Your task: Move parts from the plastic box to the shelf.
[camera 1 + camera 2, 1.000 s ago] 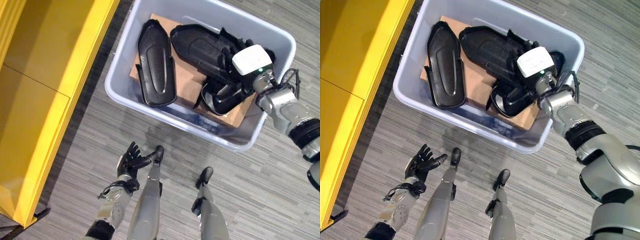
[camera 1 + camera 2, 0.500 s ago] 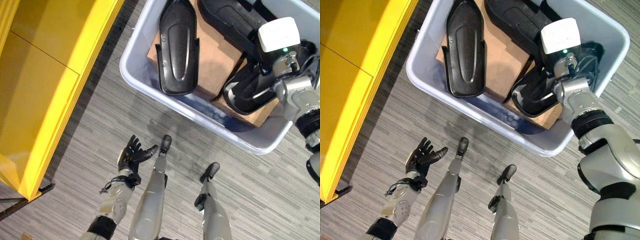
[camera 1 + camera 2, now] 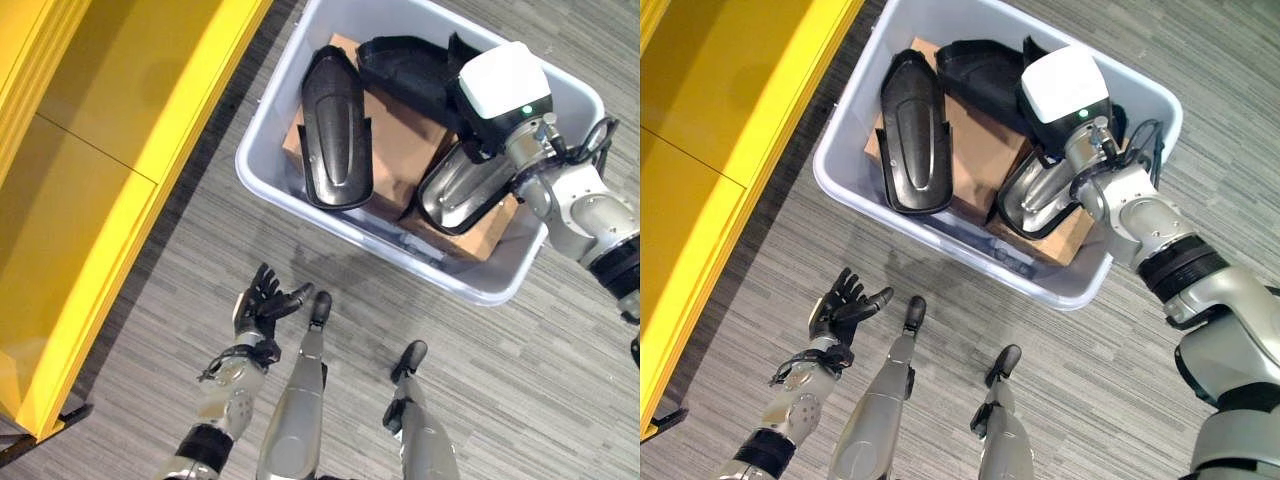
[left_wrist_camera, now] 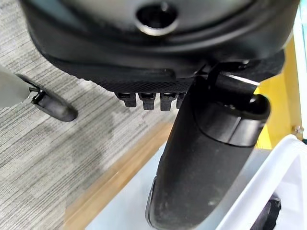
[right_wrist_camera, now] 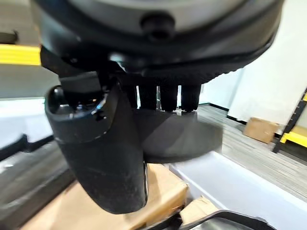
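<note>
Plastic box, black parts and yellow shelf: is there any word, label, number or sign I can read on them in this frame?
None can be read.
Plastic box: no print on its walls.
Black parts, such as the long one on cardboard: no marking to make out.
Yellow shelf: plain.
Right hand, on a tilted part: its wrist carries a white housing with a green light, no text.

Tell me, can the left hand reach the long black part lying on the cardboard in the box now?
Probably not yet: the left hand hangs open over the floor, outside the box, whose wall stands between it and the black part.
</note>
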